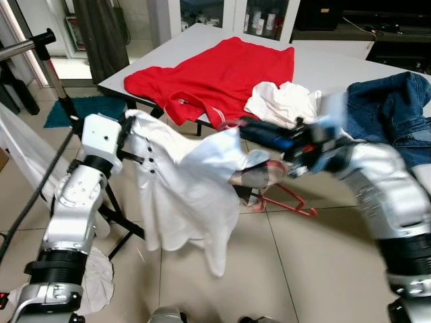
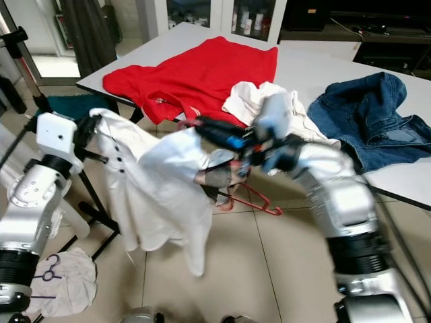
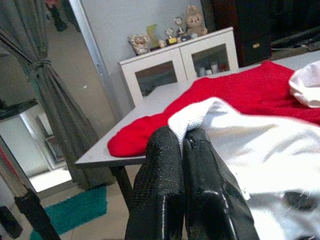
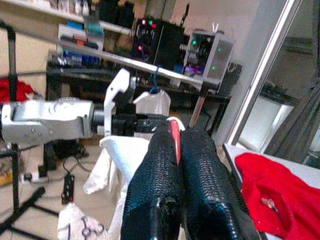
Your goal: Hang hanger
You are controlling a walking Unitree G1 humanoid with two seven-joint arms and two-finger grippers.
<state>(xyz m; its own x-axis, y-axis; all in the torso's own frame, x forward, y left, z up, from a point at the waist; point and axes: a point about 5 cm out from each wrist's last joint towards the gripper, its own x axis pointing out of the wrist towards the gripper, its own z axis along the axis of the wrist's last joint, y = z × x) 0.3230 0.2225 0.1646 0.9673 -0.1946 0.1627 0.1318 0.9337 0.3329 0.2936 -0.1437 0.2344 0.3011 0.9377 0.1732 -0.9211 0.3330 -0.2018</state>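
Note:
A white button shirt hangs stretched between my two grippers above the tiled floor. At the shirt's upper left corner my left gripper is shut on a fold of its fabric. My right gripper reaches in from the right at the shirt's other top corner, shut on a thin red piece of hanger. More red hanger wire shows low under my right forearm; I cannot tell whether it is the same hanger. The rack's metal rail runs behind my left arm.
A grey table behind the shirt carries a red shirt, a white cloth and blue jeans. The rack's pole and black legs stand at the left. A white garment hangs on the rail. White cloth lies on the floor.

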